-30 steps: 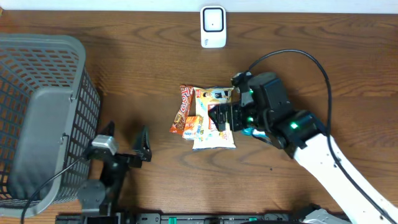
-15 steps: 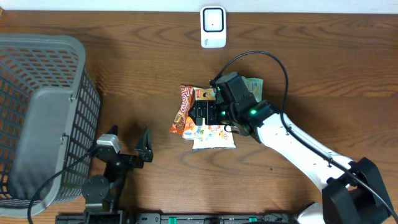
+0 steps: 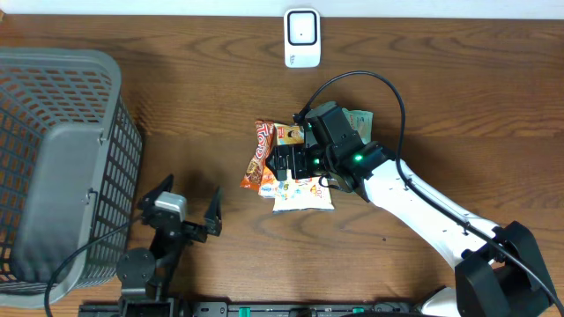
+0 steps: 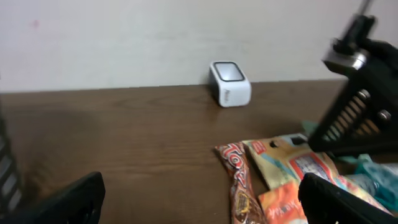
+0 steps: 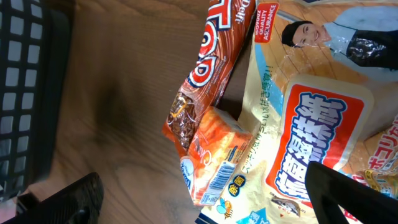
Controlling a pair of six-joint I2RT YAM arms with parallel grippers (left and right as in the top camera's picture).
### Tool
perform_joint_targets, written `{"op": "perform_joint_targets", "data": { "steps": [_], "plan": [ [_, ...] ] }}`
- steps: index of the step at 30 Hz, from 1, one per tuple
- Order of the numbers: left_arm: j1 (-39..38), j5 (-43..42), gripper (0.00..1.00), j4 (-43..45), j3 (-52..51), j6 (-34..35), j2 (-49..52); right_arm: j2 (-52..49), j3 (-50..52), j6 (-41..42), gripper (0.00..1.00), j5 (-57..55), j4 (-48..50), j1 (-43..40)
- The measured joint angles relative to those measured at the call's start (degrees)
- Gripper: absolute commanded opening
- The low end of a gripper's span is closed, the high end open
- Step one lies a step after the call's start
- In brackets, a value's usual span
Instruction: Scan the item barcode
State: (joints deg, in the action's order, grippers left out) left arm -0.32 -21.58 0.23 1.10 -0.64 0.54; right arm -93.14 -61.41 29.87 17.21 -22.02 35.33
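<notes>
A pile of snack packets lies mid-table: a brown packet [image 3: 261, 148], a small orange packet [image 3: 274, 181] and a large cream packet [image 3: 306, 192]. In the right wrist view the orange packet [image 5: 214, 155] shows a barcode facing up, beside the brown packet [image 5: 211, 68] and the cream packet [image 5: 311, 137]. My right gripper [image 3: 286, 162] hovers open over the pile, its fingers straddling the packets [image 5: 205, 199] and holding nothing. The white scanner [image 3: 302, 38] stands at the far edge. My left gripper [image 3: 181, 210] is open and empty at the near left, facing the pile [image 4: 202, 205].
A grey mesh basket [image 3: 53, 167] fills the left side of the table. A green packet [image 3: 358, 117] peeks out behind the right arm. In the left wrist view the scanner [image 4: 230, 84] stands against the wall, with the right gripper [image 4: 360, 106] at the right.
The right arm swung left and settled over the snack pile, then held nearly still. The left gripper shifted slightly right and toward the near edge.
</notes>
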Motion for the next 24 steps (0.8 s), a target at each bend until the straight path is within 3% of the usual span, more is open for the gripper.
{"op": "perform_joint_targets", "data": {
  "steps": [10,16,24],
  "plan": [
    [-6.78,2.34,0.99,0.00,0.00,-5.88,0.00,0.00,0.00,-1.20,0.99,0.87,0.20,0.00],
    [-8.72,6.51,0.99,-0.39,0.00,-6.73,0.00,0.00,0.00,-4.46,0.89,1.18,-0.61,0.11],
    [-8.76,8.24,0.99,-1.14,0.11,-6.91,0.00,-1.46,0.00,-9.01,0.86,1.25,-0.24,0.11]
  ]
}}
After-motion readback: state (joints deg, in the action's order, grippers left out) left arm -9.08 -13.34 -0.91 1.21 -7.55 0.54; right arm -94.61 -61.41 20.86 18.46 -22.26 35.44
